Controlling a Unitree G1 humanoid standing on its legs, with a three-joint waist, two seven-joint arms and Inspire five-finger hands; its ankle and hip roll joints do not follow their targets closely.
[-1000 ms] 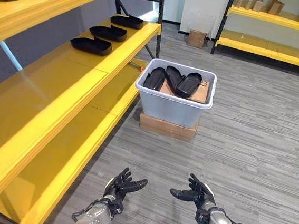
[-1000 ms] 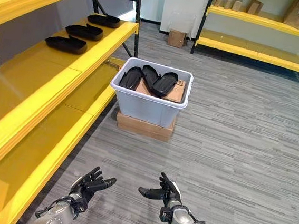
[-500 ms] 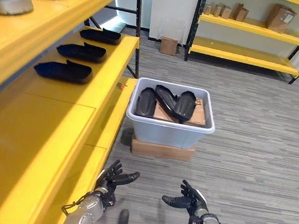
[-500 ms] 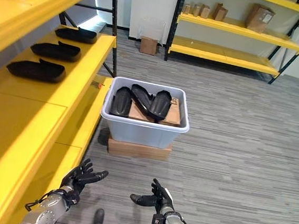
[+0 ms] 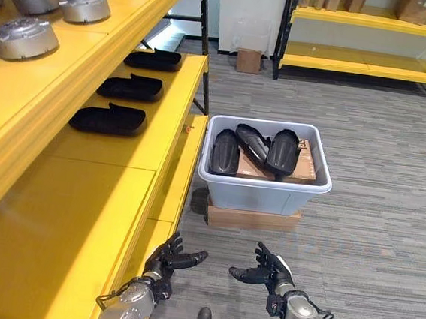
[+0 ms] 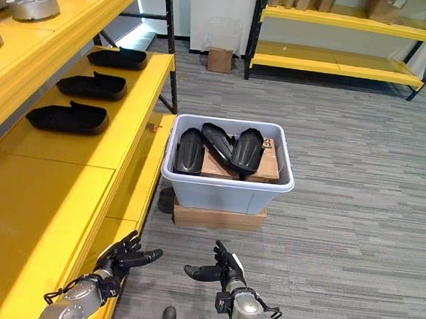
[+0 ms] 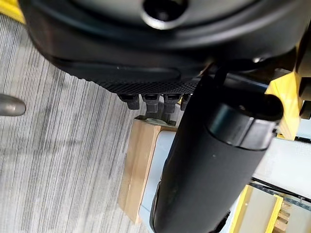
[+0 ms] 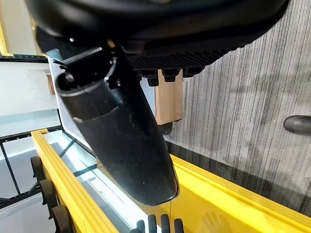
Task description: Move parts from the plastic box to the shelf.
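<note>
A pale grey plastic box [image 5: 262, 195] stands on a flat cardboard carton [image 5: 252, 218] on the floor ahead. Three long black moulded parts [image 5: 253, 147] lean in it over a brown carton. Three more black parts [image 5: 107, 120] lie in a row on the yellow middle shelf [image 5: 135, 141] at the left. My left hand [image 5: 164, 259] and right hand [image 5: 269, 270] hang low in front of me, palms facing each other, fingers spread and open, holding nothing. Both are well short of the box.
Round silver metal parts [image 5: 23, 35] line the upper shelf on the left. A black upright post [image 5: 206, 46] ends that rack. A second yellow rack [image 5: 366, 63] with cartons stands at the far wall, and a small carton [image 5: 248, 59] sits on the floor.
The camera has swung, so the whole scene has shifted and the box now sits slightly further right. Both hands stay low, open and empty.
</note>
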